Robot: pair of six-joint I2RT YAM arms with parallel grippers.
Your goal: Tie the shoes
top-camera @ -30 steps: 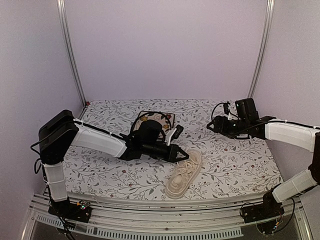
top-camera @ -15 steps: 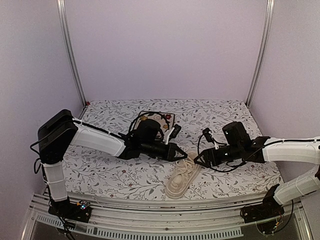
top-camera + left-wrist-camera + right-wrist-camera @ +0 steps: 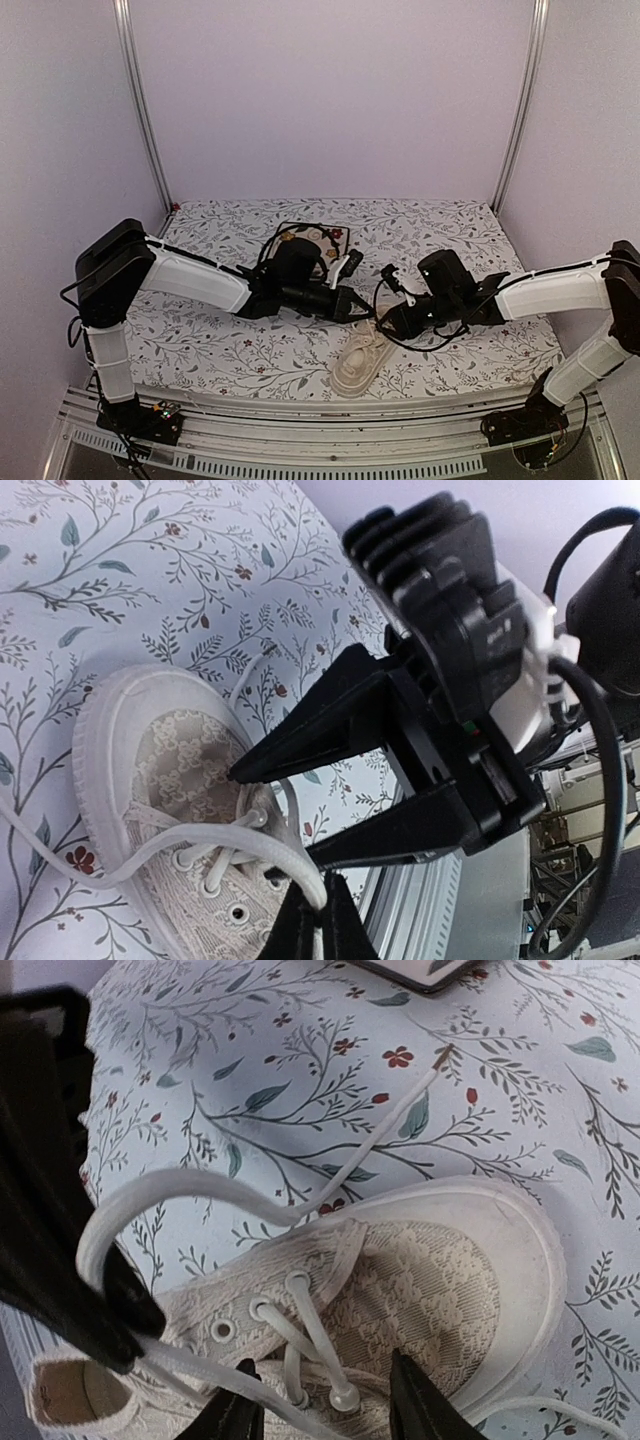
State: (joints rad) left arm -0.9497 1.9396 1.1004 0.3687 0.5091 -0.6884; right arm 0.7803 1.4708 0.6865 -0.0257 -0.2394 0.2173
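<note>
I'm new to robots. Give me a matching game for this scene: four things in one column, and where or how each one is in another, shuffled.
1 left gripper
2 right gripper
3 cream sneaker
4 floral plate

A open, poised over the sneaker
B farthest back, partly hidden
C shut on a lace
D lying on the patterned tablecloth, near the front edge

Pairs: 1-C, 2-A, 3-D, 4-B
</note>
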